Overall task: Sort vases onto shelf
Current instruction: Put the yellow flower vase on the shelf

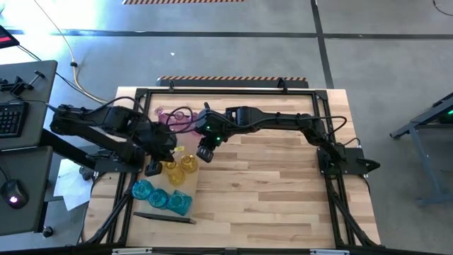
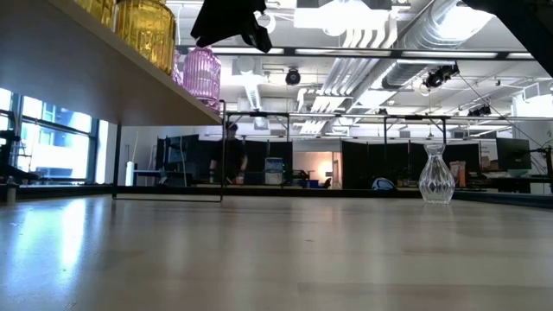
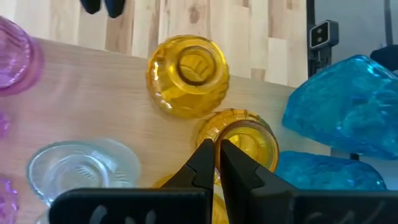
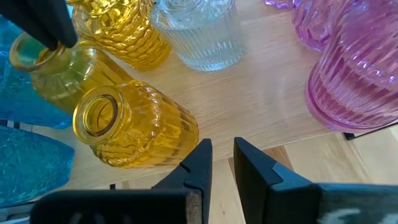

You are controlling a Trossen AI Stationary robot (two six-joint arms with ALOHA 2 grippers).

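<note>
The shelf (image 3: 93, 87) is a light-wood board at the table's left. On it stand pink vases (image 1: 173, 117), amber-yellow vases (image 1: 180, 166), teal vases (image 1: 163, 198) and a clear vase (image 4: 199, 31), each on its base. My left gripper (image 3: 216, 148) is shut, its tips at the rim of an amber vase (image 3: 249, 143). My right gripper (image 4: 221, 155) hovers above the shelf's edge, next to a ribbed amber vase (image 4: 134, 127). It is open a little, with nothing between its fingers. Another clear vase (image 2: 436, 173) stands alone on the tabletop. My left gripper's shut fingertips (image 3: 205, 155) come slanting down from above onto the near side of the amber vase's rim (image 3: 214, 127). The same dark tips show over that rim (image 4: 28, 53) in the right wrist view. Whether they touch the glass, I cannot tell.
A dark frame (image 1: 226, 92) runs around the tabletop. A thin dark strip (image 1: 166, 217) lies on the table near the teal vases. Bare wood (image 1: 269, 184) stretches across the table's middle and right. A desk with a keyboard (image 1: 10, 117) stands beyond the left edge.
</note>
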